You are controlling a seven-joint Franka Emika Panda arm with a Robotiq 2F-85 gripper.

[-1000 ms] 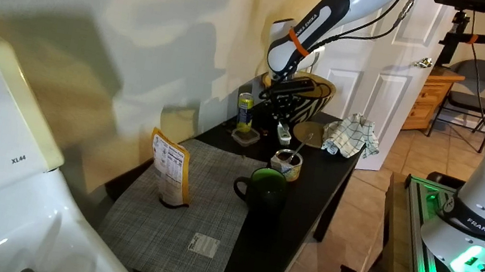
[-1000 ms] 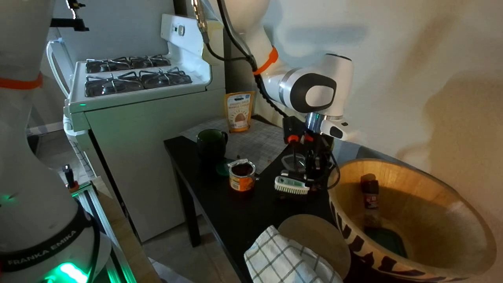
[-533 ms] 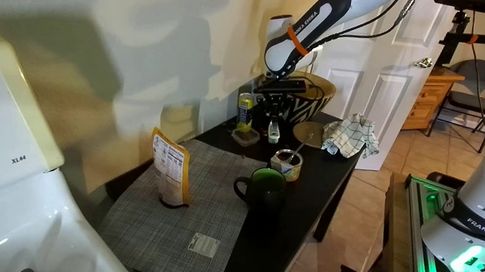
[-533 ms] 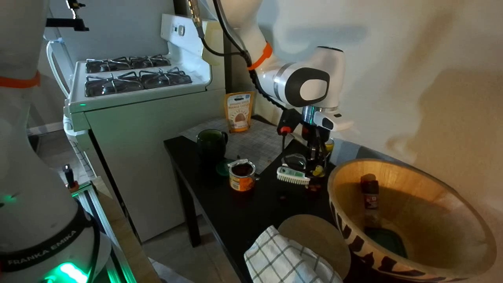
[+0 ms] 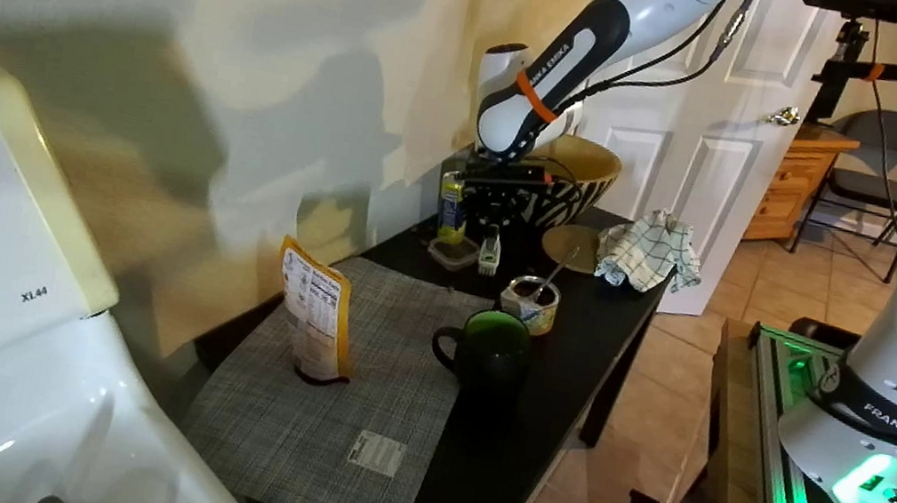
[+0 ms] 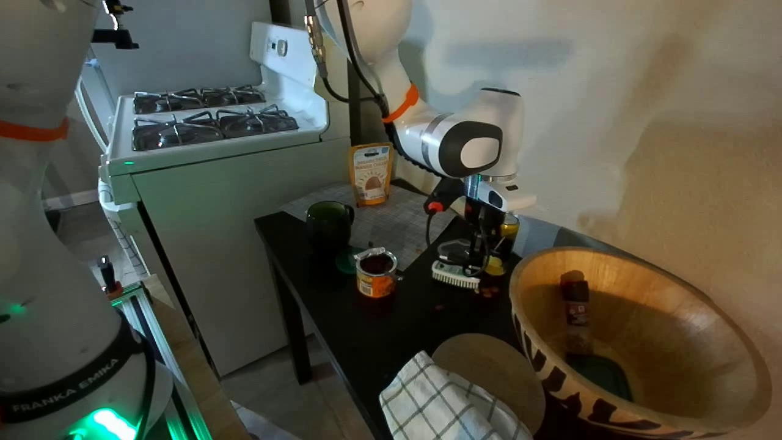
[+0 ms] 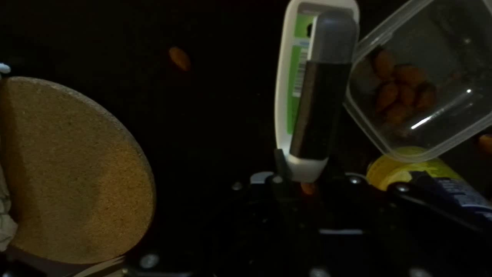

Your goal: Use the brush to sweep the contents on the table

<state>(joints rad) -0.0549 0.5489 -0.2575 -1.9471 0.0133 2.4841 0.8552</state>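
White-and-green scrub brush [image 7: 319, 90] over the black table [image 5: 509, 468], at its far part in an exterior view, loose almonds [image 7: 180, 59] around.

The gripper [image 7: 307, 171] has its jaws nearly together, pinching the tail of the brush's handle. A good sweep would keep the bristles [image 6: 453, 282] level and lightly pressed, in short, slow strokes, giving room to the clear plastic tub [image 7: 457, 141] just right in the wrist view, which looks easy to shove. The brush has a white body, green label with barcode, dark handle sleeve and pale bristles; whether they touch the tabletop cannot be told. Farther out: a yellow can [image 7: 453, 184], right, a round cork mat [image 7: 88, 173], left.
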